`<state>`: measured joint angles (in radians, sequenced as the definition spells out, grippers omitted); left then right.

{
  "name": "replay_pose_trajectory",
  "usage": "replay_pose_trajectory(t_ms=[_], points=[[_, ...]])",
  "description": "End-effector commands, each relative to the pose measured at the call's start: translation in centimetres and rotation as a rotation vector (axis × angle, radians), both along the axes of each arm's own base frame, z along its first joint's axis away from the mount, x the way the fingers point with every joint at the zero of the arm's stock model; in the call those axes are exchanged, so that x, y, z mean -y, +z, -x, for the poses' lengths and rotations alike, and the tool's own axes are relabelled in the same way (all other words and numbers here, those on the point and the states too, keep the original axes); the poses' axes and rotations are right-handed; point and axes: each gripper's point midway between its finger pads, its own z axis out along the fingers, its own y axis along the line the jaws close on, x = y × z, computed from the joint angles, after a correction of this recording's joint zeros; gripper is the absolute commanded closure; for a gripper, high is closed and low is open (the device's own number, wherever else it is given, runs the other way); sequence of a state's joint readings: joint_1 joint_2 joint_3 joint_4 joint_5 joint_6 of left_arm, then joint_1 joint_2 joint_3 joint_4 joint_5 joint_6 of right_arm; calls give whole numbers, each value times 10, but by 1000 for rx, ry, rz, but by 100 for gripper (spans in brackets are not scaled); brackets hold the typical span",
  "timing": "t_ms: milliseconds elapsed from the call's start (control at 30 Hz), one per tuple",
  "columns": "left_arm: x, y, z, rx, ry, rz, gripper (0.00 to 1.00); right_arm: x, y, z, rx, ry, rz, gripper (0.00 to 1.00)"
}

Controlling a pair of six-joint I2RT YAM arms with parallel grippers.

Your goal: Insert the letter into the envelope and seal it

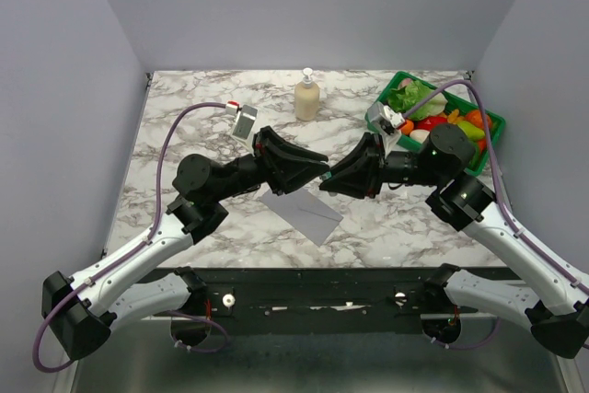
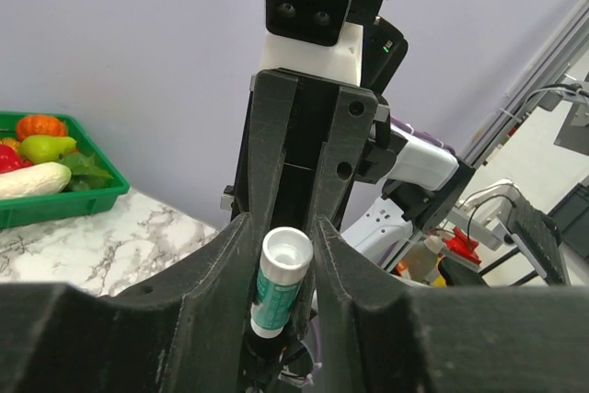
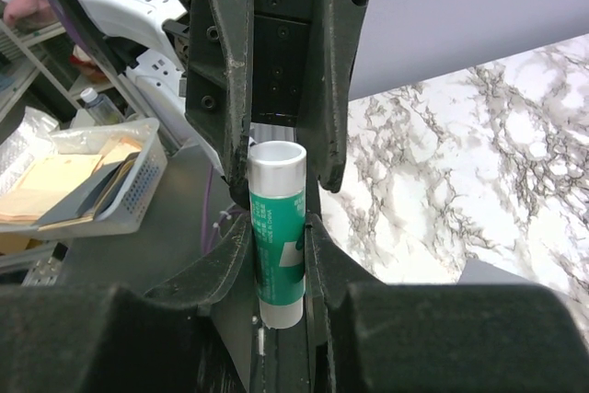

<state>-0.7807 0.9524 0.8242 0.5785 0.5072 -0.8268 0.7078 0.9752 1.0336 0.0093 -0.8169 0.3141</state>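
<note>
The grey envelope [image 1: 299, 210] lies flat on the marble table, just below where the two grippers meet tip to tip. The letter is not in view. My right gripper [image 3: 278, 224] is shut on the body of a green-and-white glue stick [image 3: 277, 255]. My left gripper [image 2: 283, 227] faces it from the left, its jaws drawn in around the stick's white cap end [image 2: 286, 250]. From above, the left gripper [image 1: 321, 175] and the right gripper [image 1: 331, 179] hide most of the stick between them. A grey corner of the envelope [image 3: 492, 275] shows in the right wrist view.
A green basket [image 1: 493, 122] of toy vegetables stands at the back right. A soap pump bottle [image 1: 307, 97] stands at the back middle. Off the table, a plastic tray of papers [image 3: 92, 172] shows in the right wrist view.
</note>
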Motion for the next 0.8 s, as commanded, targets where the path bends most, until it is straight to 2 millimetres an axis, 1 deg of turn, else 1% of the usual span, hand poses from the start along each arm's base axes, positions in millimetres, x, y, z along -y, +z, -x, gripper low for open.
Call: replay_pose_trajectory(t_ms=[0, 33, 100, 133, 200, 233, 300, 333, 367, 400, 433, 467, 500, 533, 567, 600, 633, 667, 700, 733, 767], points=[[0, -3, 7, 19, -33, -21, 59, -1, 6, -6, 10, -39, -22, 99], [0, -4, 8, 19, -34, -24, 54, -1, 5, -7, 6, -42, -21, 99], [0, -4, 8, 22, -32, -26, 54, -2, 5, -7, 3, -41, -20, 99], [0, -4, 8, 20, -32, -30, 59, -2, 5, -8, 2, -41, -19, 99], [-1, -3, 7, 23, -21, -29, 66, -2, 5, -8, 1, -40, -19, 99], [-2, -4, 7, 24, -20, -32, 74, -2, 4, -8, 0, -40, -18, 99], [-1, -4, 5, 22, -11, -33, 83, -2, 4, -8, 0, -41, -16, 99], [-2, -7, 2, 16, 7, -50, 100, -2, 2, -8, -2, -42, -13, 99], [-3, -6, -1, 15, 27, -54, 100, -2, 1, -8, -5, -45, -10, 99], [-3, -12, -5, -7, 50, -83, 100, -2, 0, -11, -6, -58, -7, 99], [-4, -17, -11, 11, 84, -113, 100, -2, -1, -13, -8, -67, -3, 99], [-5, -12, -14, 22, 113, -127, 100, -3, -3, -16, -12, -83, 4, 99], [-7, -28, -29, -24, 189, -196, 100, -2, -4, -23, -6, -121, 8, 99], [-9, -31, -36, 1, 237, -234, 100, -2, -12, -30, -30, -152, 35, 99], [-12, -26, -42, 14, 278, -245, 100, -2, -11, -37, -30, -186, 41, 99], [-15, -35, -55, -18, 342, -291, 100, 1, -16, -51, -41, -265, 62, 99], [-17, -37, -60, -23, 374, -309, 100, 0, -21, -62, -53, -307, 83, 99], [-18, -30, -64, -1, 403, -315, 100, 1, -22, -71, -55, -349, 95, 99], [-19, -32, -69, -12, 426, -335, 100, 4, -22, -84, -49, -419, 110, 99], [-20, -33, -78, -24, 478, -348, 100, 5, -22, -92, -47, -455, 118, 99], [-18, -19, -77, -2, 493, -331, 100, 4, -27, -103, -54, -488, 135, 99]])
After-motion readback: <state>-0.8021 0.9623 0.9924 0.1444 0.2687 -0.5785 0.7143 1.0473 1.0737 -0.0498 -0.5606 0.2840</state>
